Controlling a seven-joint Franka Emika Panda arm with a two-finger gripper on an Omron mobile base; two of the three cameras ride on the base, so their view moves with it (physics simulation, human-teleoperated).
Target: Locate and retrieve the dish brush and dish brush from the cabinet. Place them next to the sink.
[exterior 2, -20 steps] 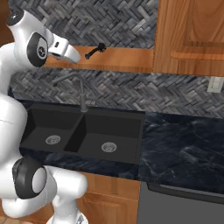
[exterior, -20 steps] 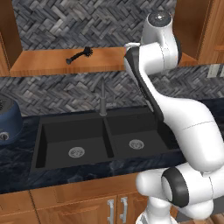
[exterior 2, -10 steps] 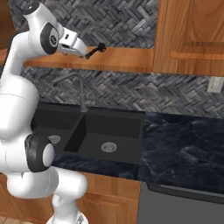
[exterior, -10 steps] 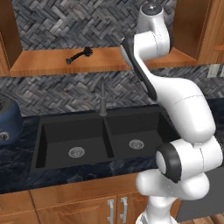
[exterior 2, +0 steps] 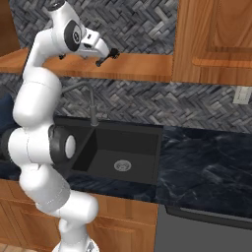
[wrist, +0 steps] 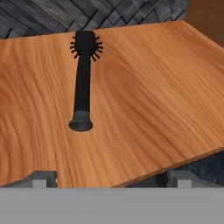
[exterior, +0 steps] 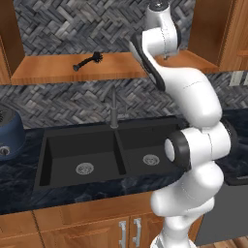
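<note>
Orange-brown wooden cabinet shelf board is carrying two black long-handled dish brushes with bristly heads, one lying flat on the left part of the board, well left of the white arm, the other further right by the gripper. From the right base camera the right-hand brush is lying just past the arm's wrist, handle end pointing toward the near edge of the shelf. From the hand camera that brush is lying along the wood, bristly head at the far end by the grey herringbone backsplash, hollow handle end nearest the camera, left of centre. Hand is hovering at the near edge of the shelf, its two dark fingertips spread wide apart, holding nothing, not touching the brush. Matte black double-basin sink is sitting below in the dark marbled tabletop, slim grey faucet behind the divider. Round navy-blue appliance is sitting on the tabletop left of the sink.
</note>
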